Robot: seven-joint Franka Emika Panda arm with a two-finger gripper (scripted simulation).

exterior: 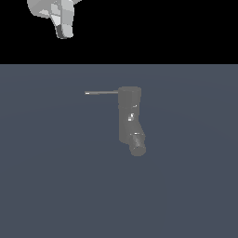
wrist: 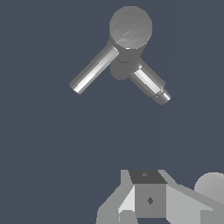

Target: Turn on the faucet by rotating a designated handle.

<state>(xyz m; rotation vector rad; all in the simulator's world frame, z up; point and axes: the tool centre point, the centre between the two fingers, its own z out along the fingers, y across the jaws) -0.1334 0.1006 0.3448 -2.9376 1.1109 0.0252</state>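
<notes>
Faucet stands mid-scene on the blue-grey floor, its handle pointing toward the exterior view's left. Gripper hangs well apart, up at the far left; its opening cannot be told.

The blocky, faceted, pale grey-white robot arm has flat shaded panels. The wrist view shows its grey angular gripper, with a darker square block bearing a small diamond mark.
</notes>
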